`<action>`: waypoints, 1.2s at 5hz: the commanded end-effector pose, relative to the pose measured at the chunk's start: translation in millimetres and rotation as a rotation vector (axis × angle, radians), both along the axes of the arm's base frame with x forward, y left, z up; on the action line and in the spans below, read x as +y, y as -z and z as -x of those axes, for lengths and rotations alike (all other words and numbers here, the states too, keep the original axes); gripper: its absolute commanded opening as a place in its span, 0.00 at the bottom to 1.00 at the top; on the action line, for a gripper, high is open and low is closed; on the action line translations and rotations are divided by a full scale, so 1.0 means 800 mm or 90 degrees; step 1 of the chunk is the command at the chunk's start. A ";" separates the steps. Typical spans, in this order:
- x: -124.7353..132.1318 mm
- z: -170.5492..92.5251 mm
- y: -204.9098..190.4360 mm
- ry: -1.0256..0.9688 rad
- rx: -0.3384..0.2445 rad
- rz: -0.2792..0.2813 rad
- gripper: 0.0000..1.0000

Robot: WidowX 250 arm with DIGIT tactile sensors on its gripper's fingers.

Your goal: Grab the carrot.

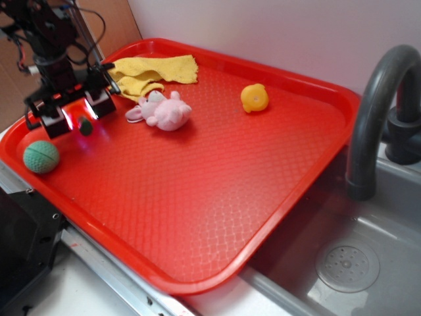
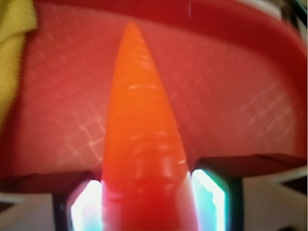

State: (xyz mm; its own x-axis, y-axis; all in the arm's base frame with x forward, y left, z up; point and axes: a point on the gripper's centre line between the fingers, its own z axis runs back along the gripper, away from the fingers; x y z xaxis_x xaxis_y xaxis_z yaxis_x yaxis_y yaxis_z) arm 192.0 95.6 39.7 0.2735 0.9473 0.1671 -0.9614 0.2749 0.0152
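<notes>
A red tray (image 1: 197,197) fills the scene, partly over a grey sink (image 1: 368,263) with a dark tap (image 1: 368,112) at right. At the tray's far left, the gripper (image 1: 77,116) is clamped on the carrot (image 2: 142,144), held between its pads (image 2: 209,199) above the tray, tip pointing away in the wrist view. A yellow cloth (image 1: 154,71) lies at the far edge, a pink toy (image 1: 164,112) just right of the gripper, a green ball (image 1: 41,157) nearer left, a yellow toy (image 1: 254,98) far right.
</notes>
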 end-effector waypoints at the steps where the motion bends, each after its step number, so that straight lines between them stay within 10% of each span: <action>1: -0.047 -0.032 -0.116 0.314 -0.039 0.051 0.00; 5: -0.134 0.013 -0.234 0.551 -0.108 0.126 0.00; 6: -0.130 0.010 -0.227 0.536 -0.077 0.120 0.00</action>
